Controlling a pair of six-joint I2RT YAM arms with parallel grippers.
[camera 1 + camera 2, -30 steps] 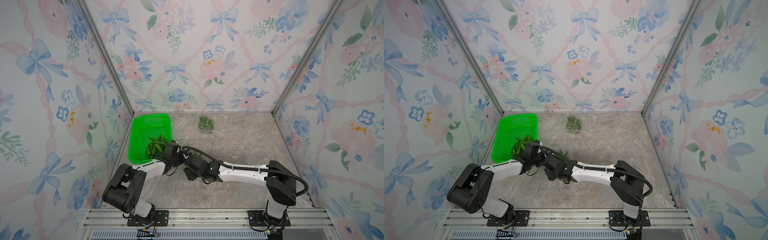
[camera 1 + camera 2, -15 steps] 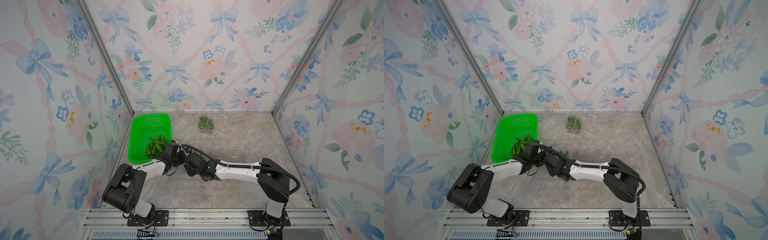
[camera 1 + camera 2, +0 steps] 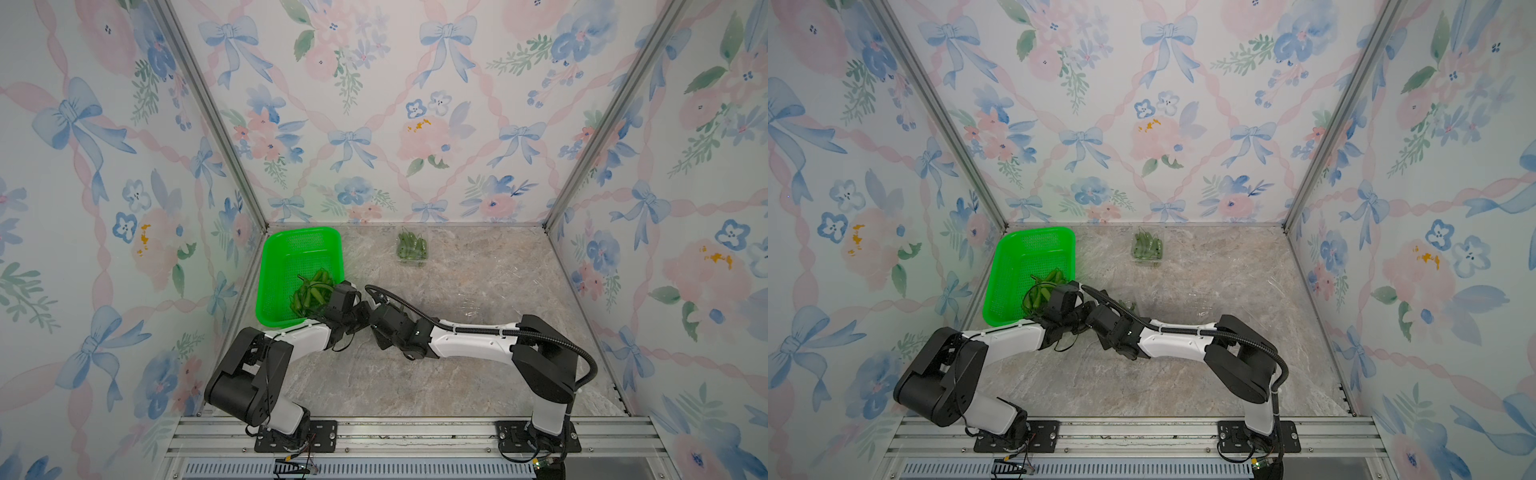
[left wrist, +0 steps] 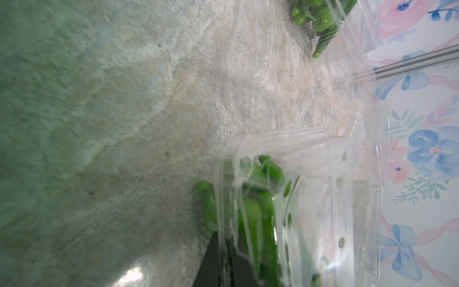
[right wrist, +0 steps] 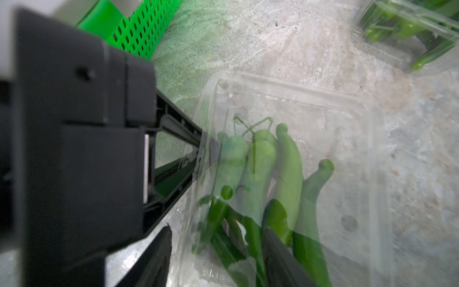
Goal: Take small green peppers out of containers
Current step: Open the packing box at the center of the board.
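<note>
Nearby, green basket (image 3: 291, 255) beside container (image 5: 347, 139); left jaws pinching its rim; right jaws spread astride peppers (image 5: 288, 161).

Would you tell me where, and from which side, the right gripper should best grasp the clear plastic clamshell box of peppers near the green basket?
Probably the thin rim of the clear plastic clamshell box, on the side nearest the right gripper, approached low and edge-on. The body looks broad and flimsy, and the left gripper pinches the edge facing the perforated green basket.
</note>
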